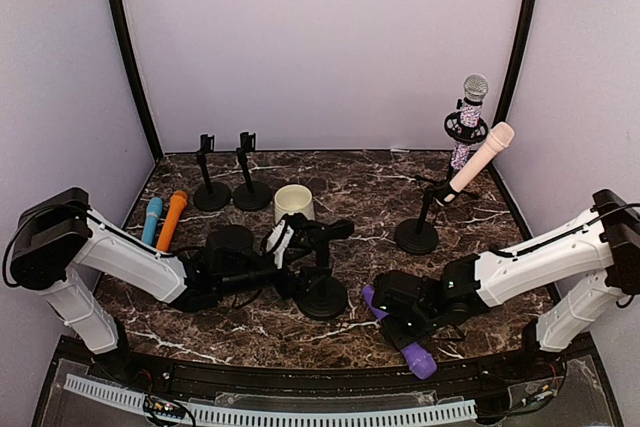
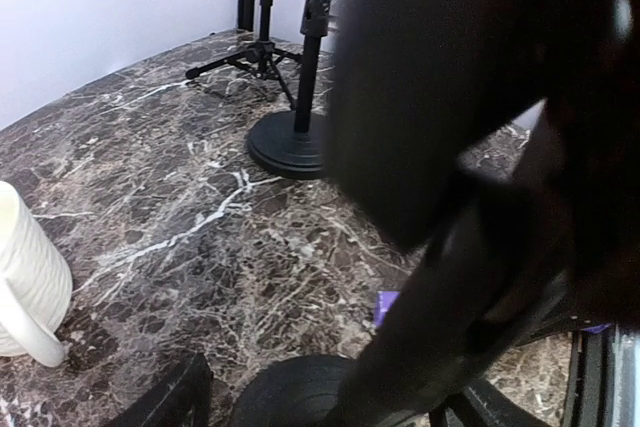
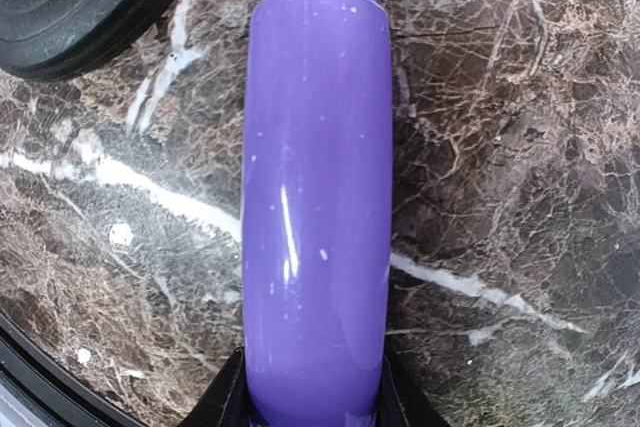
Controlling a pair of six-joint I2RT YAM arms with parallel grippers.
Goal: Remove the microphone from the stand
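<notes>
The purple microphone lies on the table by the near edge, right of the middle, with the right fingers clamped on it. Just left is its stand. The left fingers are spread wide beside the stand. A white cup stands farther back.

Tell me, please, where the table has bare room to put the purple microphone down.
Bare marble lies at the back centre, between the white cup and the pink microphone's stand, and at the front left, between the left arm and the near edge. The front centre is crowded: black stand base, purple microphone.
</notes>
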